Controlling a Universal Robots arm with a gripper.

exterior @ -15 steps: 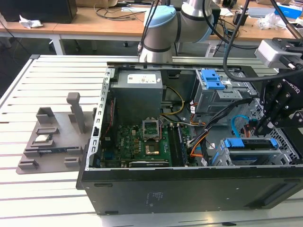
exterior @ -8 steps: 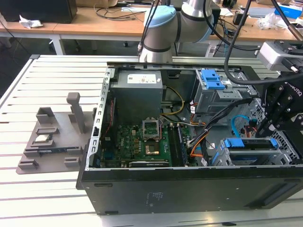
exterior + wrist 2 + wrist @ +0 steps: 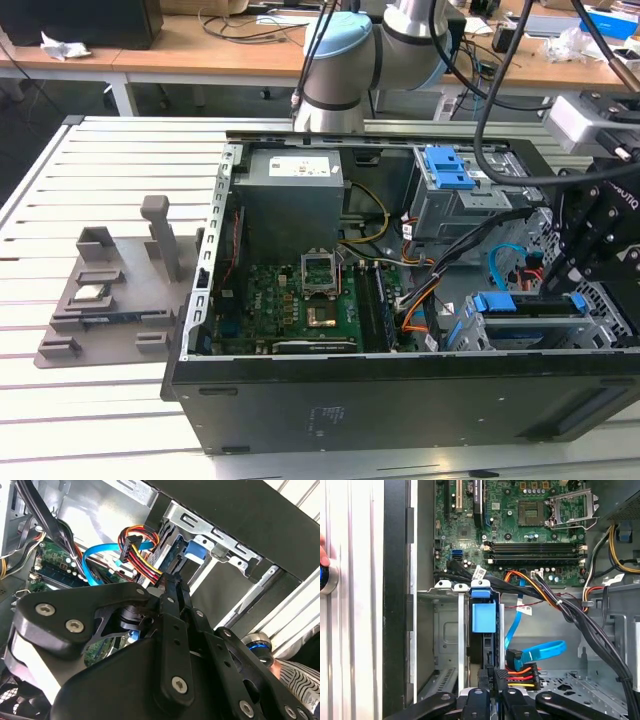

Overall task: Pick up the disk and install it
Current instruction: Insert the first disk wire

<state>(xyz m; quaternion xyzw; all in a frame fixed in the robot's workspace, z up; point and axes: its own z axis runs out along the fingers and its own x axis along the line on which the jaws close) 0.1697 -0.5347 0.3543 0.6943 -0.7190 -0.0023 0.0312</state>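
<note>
the gripper [image 3: 487,690] is clamped on the disk [image 3: 483,625], which stands upright in the metal drive cage [image 3: 445,645].

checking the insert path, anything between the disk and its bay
Nothing visible: the disk stands on edge inside the drive cage slot; the blue cable and the power plug lie beside the cage, outside it.

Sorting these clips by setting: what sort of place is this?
Probably an electronics or robotics lab: an opened black desktop computer case lies on a white slatted metal table, with cluttered wooden workbenches behind and a grey plastic parts fixture beside the case.
</note>
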